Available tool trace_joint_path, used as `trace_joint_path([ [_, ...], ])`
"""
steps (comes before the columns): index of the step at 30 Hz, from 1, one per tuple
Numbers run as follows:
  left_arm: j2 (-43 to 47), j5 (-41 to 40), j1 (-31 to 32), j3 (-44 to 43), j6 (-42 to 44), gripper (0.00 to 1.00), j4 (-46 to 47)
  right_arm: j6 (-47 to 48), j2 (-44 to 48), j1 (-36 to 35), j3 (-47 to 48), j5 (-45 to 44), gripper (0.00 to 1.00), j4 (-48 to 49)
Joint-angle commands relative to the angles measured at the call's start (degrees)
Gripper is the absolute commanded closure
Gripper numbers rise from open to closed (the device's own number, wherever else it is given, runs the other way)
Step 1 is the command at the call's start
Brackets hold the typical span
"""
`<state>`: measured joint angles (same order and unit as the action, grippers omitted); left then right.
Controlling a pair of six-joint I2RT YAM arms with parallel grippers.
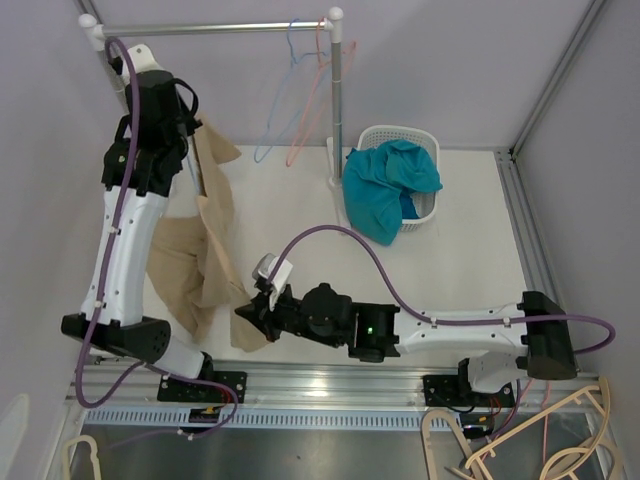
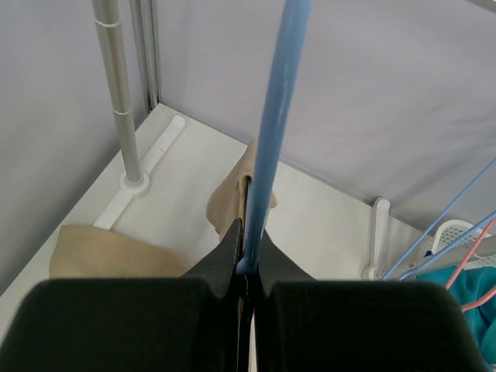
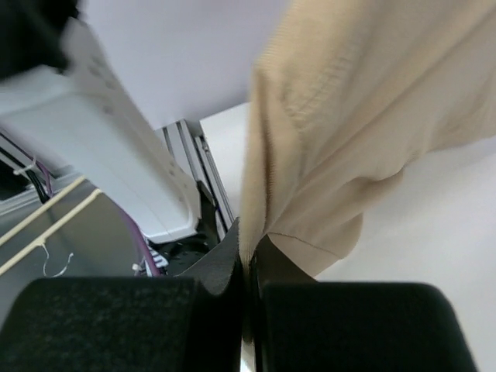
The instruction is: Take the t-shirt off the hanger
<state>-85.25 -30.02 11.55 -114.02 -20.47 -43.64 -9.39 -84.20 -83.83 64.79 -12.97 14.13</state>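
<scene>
The left hand clamps the hanger aloft; below the hanger, the right hand pinches the t-shirt hem, seemingly to pull it free.

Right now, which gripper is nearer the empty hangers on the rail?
Left. The left gripper is up by the rail, shut on the blue hanger, just left of the empty hangers. The right gripper is low near the table's front edge, shut on the t-shirt.
</scene>
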Motion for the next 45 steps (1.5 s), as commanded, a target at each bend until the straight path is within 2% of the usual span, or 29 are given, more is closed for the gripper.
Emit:
trace_joint_path([
  [1, -6.5, -1.4, -0.4, -3.1, -1.6, 0.99, 2.3, 2.7, 2.9, -5.3, 3.4, 0.4, 1.00, -4.0],
  [6, -8.4, 1.5, -0.3, 1.9, -4.6, 0.99, 6.1, 5.8, 5.0, -9.0, 5.6, -2.2, 1.00, -8.1],
  [13, -14.1, 0.1, -0.3, -4.5, -3.0, 0.99, 3.4, 6.9, 10.6, -12.8, 0.2, -2.7, 1.00, -2.7],
  [17, -15.6, 0.9, -0.3, -5.4, -4.0, 0.99, 1.7, 13.9, 12.1, -14.2, 1.4, -6.3, 1.00, -2.5],
  [19, -15.9, 1.9, 0.4, -3.9, -6.5, 1.00, -0.4, 16.7, 11.7, -12.4, 4.4, -7.0, 1.00, -5.2],
  [23, -13.2, 1.8, 1.5, 1.7, -7.3, 0.99, 3.5, 18.6, 9.7, -9.1, 11.1, -4.9, 1.00, -11.0],
  [27, -11.0, 5.5, 1.5, -2.1, -6.5, 0.99, 1.9, 11.8, 8.4, -3.1, 9.2, -3.9, 1.00, -13.1],
  [30, -9.2, 13.8, 1.9, -8.6, -8.3, 0.99, -6.2, 8.2, 7.7, 1.5, 4.9, -1.9, 1.00, -9.3],
  [32, -3.5, 18.6, 4.0, -6.1, -8.6, 0.99, -9.3, 6.1, 7.0, 5.5, 4.0, 0.2, 1.00, -8.7],
  [34, 3.0, 18.3, 7.3, 6.3, -6.7, 0.99, -6.4, 5.0, 5.5, 8.9, 4.1, 1.2, 1.00, -8.3],
  [35, 10.5, 18.9, 7.9, 9.7, -6.3, 0.99, -2.4, 4.6, 4.9, 9.9, 4.2, 1.5, 1.00, -7.9],
  [37, 17.3, 21.7, 8.0, 15.1, -5.3, 0.99, 0.0, 3.7, 3.4, 12.3, 4.6, 2.3, 1.00, -7.8],
  [38, 22.9, 24.9, 8.0, 20.8, -4.5, 0.99, 0.2, 2.5, 2.9, 14.5, 5.2, 2.7, 1.00, -8.1],
  [42, 33.2, 33.8, 8.0, 27.0, -0.3, 0.99, -4.6, -0.4, 0.6, 19.2, 7.3, 1.5, 1.00, -9.9],
  [45, 40.0, 32.5, 8.0, 28.7, 1.2, 0.99, -7.5, 0.0, 1.1, 20.4, 8.8, -2.8, 1.00, -12.5],
])
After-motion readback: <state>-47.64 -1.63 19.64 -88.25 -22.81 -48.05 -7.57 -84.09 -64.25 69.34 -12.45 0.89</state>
